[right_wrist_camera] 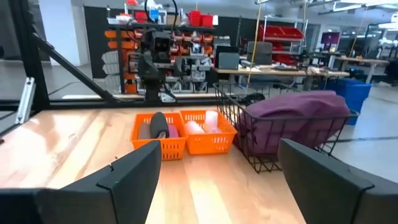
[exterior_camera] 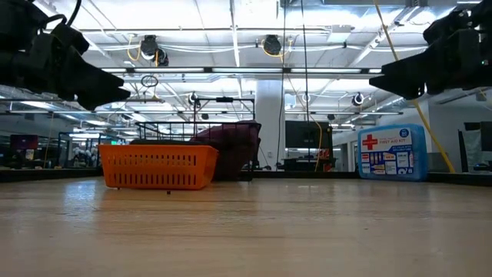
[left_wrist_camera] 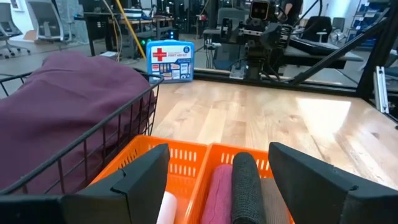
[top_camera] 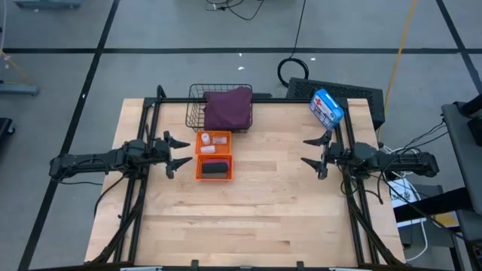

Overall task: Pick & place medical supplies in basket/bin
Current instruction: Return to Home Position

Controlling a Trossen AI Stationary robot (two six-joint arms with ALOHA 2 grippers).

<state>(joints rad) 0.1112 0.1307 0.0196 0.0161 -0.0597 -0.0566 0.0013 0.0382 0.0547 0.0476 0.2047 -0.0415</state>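
The black wire basket [top_camera: 197, 113] stands at the table's far side with the purple-maroon cloth [top_camera: 228, 108] piled in it. Just near of it is the orange bin [top_camera: 200, 156]. White vials [top_camera: 215, 139] lie in its far compartment; the black roll [top_camera: 215, 168] lies in its near one. In the left wrist view the pink roll [left_wrist_camera: 214, 190] and black roll [left_wrist_camera: 245, 183] lie side by side, and one vial [left_wrist_camera: 166, 208] lies in the compartment beside them. My left gripper [top_camera: 179, 153] hovers open left of the bin. My right gripper [top_camera: 310, 153] hovers open far to its right.
A blue-and-white first-aid box [top_camera: 326, 106] stands near the table's far right corner. Bare wood stretches between the bin and my right gripper and across the whole near half of the table. Black frame rails [top_camera: 143, 128] run along the left and right sides.
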